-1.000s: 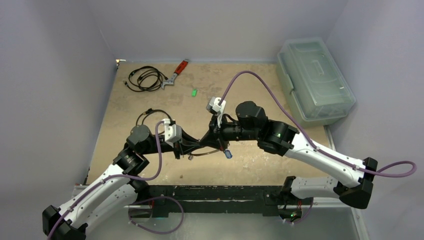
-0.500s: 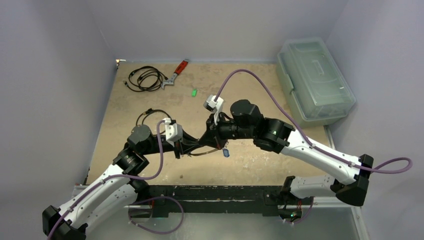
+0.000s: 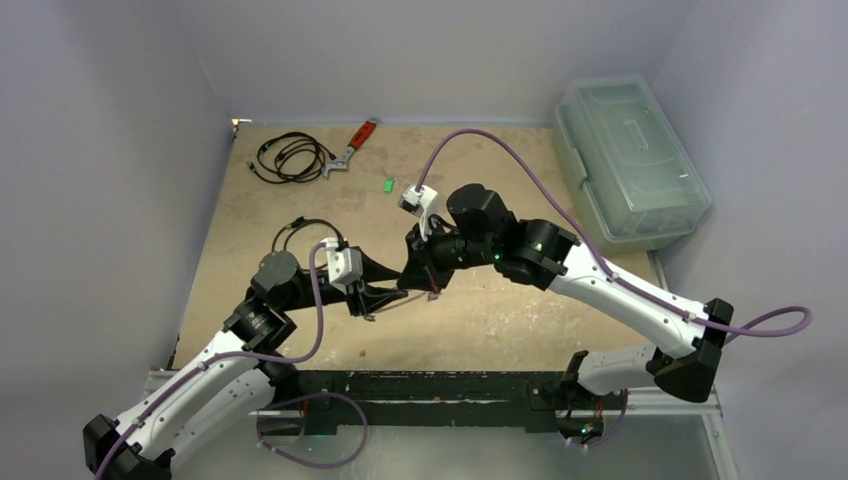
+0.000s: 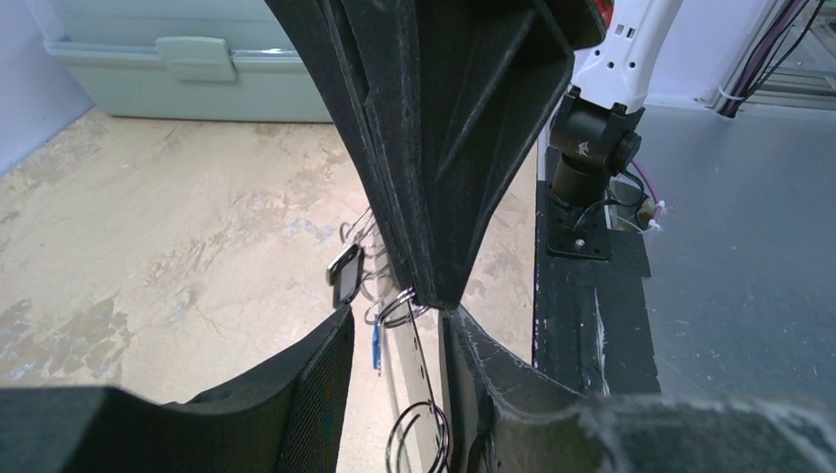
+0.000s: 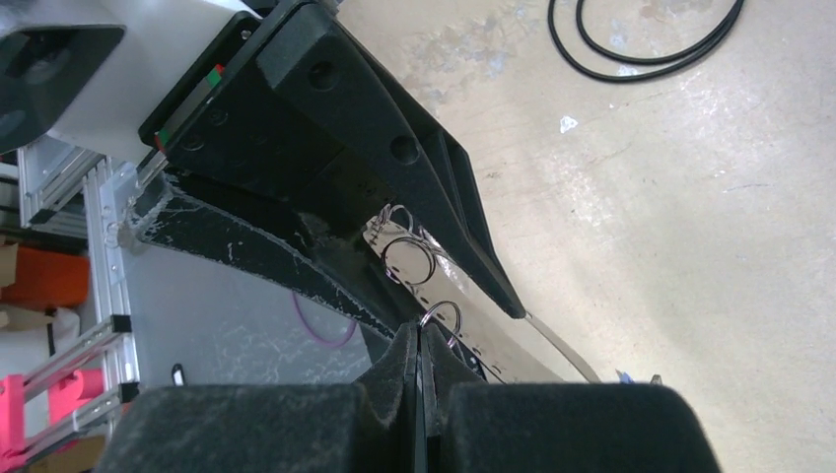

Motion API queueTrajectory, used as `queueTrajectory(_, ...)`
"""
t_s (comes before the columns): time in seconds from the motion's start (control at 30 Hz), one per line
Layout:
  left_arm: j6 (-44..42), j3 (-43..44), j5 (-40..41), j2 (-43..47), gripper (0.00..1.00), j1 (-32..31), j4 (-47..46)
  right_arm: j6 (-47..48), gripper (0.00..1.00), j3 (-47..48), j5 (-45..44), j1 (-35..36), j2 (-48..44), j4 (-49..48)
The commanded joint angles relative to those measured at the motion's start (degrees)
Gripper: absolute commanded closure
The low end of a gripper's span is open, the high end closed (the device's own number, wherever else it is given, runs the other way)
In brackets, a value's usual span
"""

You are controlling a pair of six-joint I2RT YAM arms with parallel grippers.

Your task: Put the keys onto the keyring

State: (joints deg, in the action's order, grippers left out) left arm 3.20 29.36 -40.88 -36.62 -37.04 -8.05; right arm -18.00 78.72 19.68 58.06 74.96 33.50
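Left wrist shows right gripper (image 4: 434,296) clamped on keyring (image 4: 426,374), left gripper (image 4: 399,317) jaws apart around its wire, blue key (image 4: 378,347) and dark key (image 4: 345,276) hanging beside the tips; top view shows green key (image 3: 388,184), well apart from both, seemingly not yet threaded.

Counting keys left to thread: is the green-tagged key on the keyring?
No, the green-tagged key lies by itself on the table, far side, near the red-handled wrench.

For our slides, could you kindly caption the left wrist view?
Right jaws pinch the keyring over the parted left jaws; a blue key and dark tag dangle.
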Motion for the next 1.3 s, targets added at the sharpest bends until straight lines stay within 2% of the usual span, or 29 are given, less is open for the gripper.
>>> queueTrajectory(0.0,-1.22,1.77,-0.97,0.17,0.64,0.08,-1.73,-0.11,1.0,4.84,3.15,-0.99,-0.27,2.34)
queueTrajectory(0.5,-1.43,1.71,-1.22,-0.38,0.7,-0.01,-1.88,-0.87,1.0,5.43,11.81,-3.11,2.52,3.58)
queueTrajectory(0.83,-1.58,1.62,-1.79,-0.16,1.0,-0.48,-2.11,0.16,1.0,7.29,12.28,-4.08,4.0,5.96)
queueTrajectory(1.23,-0.88,1.49,-2.98,3.13,1.0,-0.53,-2.31,-0.68,1.0,7.34,14.16,-6.16,5.52,4.65)
queueTrajectory(1.27,-1.03,1.75,-3.05,3.13,1.0,-0.51,-1.79,-0.64,0.94,7.59,14.11,-6.25,5.61,4.65)
